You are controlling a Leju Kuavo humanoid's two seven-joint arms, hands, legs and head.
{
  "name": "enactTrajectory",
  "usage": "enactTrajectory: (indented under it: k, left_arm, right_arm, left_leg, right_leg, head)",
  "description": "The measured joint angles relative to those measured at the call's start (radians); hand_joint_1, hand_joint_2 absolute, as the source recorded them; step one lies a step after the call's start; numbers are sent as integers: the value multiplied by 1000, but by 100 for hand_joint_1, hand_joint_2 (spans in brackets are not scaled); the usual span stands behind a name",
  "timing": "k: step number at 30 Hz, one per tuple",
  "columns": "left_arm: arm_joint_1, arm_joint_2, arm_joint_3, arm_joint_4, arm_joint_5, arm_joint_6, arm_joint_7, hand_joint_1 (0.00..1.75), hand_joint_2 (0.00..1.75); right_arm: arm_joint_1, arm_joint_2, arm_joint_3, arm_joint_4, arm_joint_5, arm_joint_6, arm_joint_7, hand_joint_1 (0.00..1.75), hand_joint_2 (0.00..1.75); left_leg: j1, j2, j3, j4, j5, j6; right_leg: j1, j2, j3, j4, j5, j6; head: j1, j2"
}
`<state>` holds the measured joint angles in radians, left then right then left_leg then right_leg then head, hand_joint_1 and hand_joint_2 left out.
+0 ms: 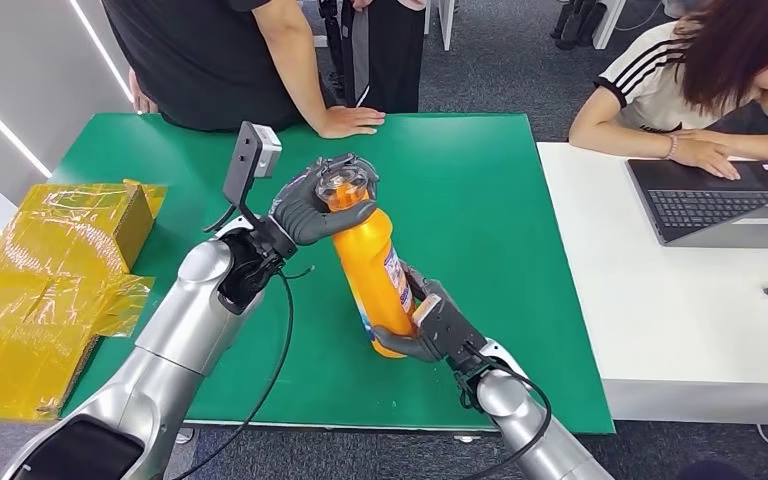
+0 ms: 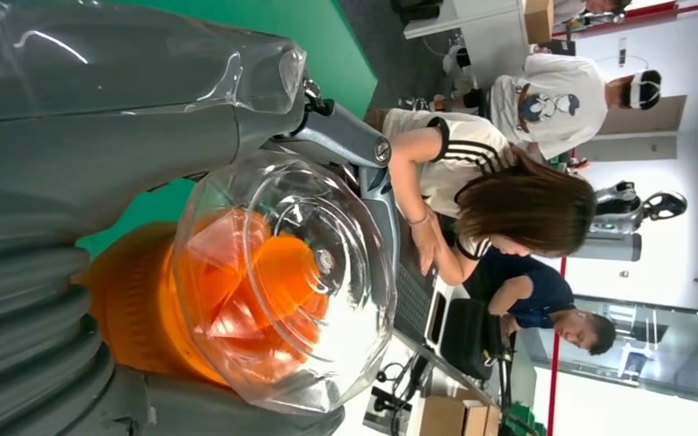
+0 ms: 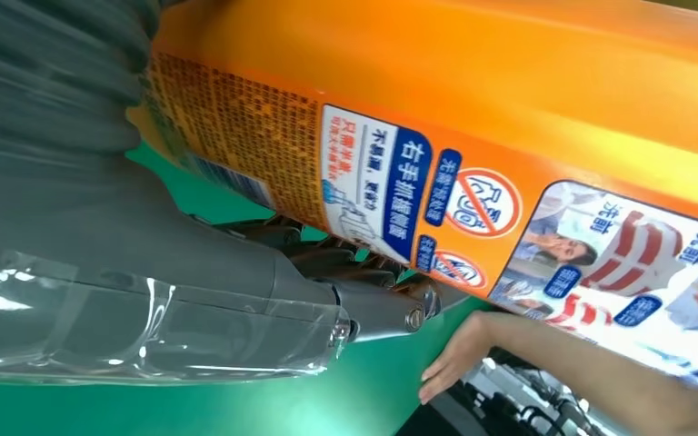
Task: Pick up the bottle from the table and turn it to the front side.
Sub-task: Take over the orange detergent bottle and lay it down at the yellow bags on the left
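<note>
The handover from right hand to left looked under way — the orange bottle was off the green counter, tilted between both hands. The left hand wrapped its neck below the clear cap; the right hand cupped its base. Next, probably, the right hand letting go.

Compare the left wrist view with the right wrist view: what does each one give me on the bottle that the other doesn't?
Left wrist view alone: the clear cap end-on, with the orange neck beneath it, and people seated at desks behind. Right wrist view alone: the printed label along the side, with text panels and warning symbols, and a person's hand flat on the green table. Both: the orange bottle close up, each view's own hand gripping it, the left hand at the cap end, the right hand against the labelled body.
</note>
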<state>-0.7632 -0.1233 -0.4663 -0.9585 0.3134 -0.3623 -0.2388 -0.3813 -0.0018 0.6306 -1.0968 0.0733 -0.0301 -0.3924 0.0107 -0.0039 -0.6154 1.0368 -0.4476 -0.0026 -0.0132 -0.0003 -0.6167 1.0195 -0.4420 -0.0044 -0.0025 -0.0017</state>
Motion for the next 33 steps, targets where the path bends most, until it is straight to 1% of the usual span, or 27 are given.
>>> enactTrajectory:
  k: [2, 4, 5, 7, 9, 11, 13, 15, 18, 22, 25, 30, 32, 33]
  left_arm:
    - [0, -3, -3, 2, -5, 4, 0, 175, 175]
    - [-2, -4, -8, 3, -37, 27, -7, 175, 175]
    - [-5, -2, -13, 3, -75, 57, -17, 175, 175]
    - [-16, 6, -22, 0, -186, 143, -38, 175, 175]
    - [-38, 24, -26, -11, -305, 231, -49, 175, 175]
    - [-67, 54, -24, -33, -416, 297, -50, 175, 175]
    - [-103, 89, -15, -56, -512, 343, -43, 175, 175]
    - [-142, 119, 6, -72, -564, 356, -33, 175, 175]
    - [-184, 150, 33, -88, -616, 376, -28, 175, 175]
    - [-221, 224, 51, -95, -720, 437, -30, 175, 175]
    - [-236, 273, 72, -96, -751, 438, -40, 175, 175]
    - [-239, 329, 74, -99, -816, 451, -39, 175, 175]
    - [-237, 370, 69, -104, -877, 465, -38, 175, 175]
    - [-232, 398, 64, -108, -914, 475, -38, 175, 175]
  right_arm:
    - [11, -5, -11, -12, -1, -1, 0, 0, 175]
    - [21, -11, -24, -23, -1, -2, -1, 0, 175]
    - [27, -15, -31, -29, 0, -4, -2, 0, 175]
    - [46, -28, -47, -49, 2, -10, -7, 0, 175]
    - [76, -46, -64, -79, 7, -17, -17, 0, 175]
    - [112, -67, -82, -118, 9, -25, -32, 0, 175]
    - [145, -88, -104, -161, 8, -31, -46, 0, 175]
    - [169, -104, -127, -205, 6, -32, -48, 0, 175]
    - [194, -120, -153, -258, 3, -38, -54, 0, 175]
    - [269, -160, -208, -370, -26, -55, -89, 0, 175]
    - [312, -192, -260, -438, -39, -43, -95, 0, 175]
    - [352, -224, -305, -511, -64, -42, -120, 0, 175]
    - [372, -234, -324, -543, -72, -48, -134, 0, 175]
    - [384, -239, -336, -562, -76, -52, -139, 0, 175]
  left_leg:
    - [0, 0, 0, 0, 0, 0]
    - [0, 0, 0, 0, 0, 0]
    - [0, 0, 0, 0, 0, 0]
    - [0, 0, 0, 0, 0, 0]
    - [0, 0, 0, 0, 0, 0]
    - [0, 0, 0, 0, 0, 0]
    - [0, 0, 0, 0, 0, 0]
    - [0, 0, 0, 0, 0, 0]
    - [0, 0, 0, 0, 0, 0]
    - [0, 2, 0, 0, 0, 0]
    - [0, 1, 0, 0, 0, 0]
    - [0, 2, 0, 0, 0, 0]
    - [0, 3, 0, 0, 0, 0]
    - [0, 4, 1, -1, 0, 0]
  right_leg:
    - [0, 0, 0, 0, 0, 0]
    - [0, 0, 0, 0, 0, 0]
    - [0, -1, 0, 0, 0, 0]
    - [0, 0, 0, 0, 0, 0]
    - [0, 0, 0, 0, 0, 0]
    - [0, 0, 0, 0, 0, 0]
    - [0, 0, 0, 0, 0, 0]
    - [0, 0, 0, 1, 0, 0]
    - [0, 0, 0, 1, 0, 0]
    - [0, 1, 0, 1, 0, 0]
    - [0, 1, 0, 0, 0, 0]
    - [0, 1, 0, 0, 0, 0]
    - [0, 3, 0, 0, 0, 0]
    - [0, 4, 0, 0, 0, 0]
  head:
    - [0, 0]
    - [0, 0]
    - [0, 0]
    - [0, 0]
    - [0, 0]
    - [0, 0]
    - [0, 0]
    - [0, 0]
    - [0, 0]
    - [0, 0]
    - [0, 0]
    - [0, 0]
    - [0, 0]
    - [0, 0]
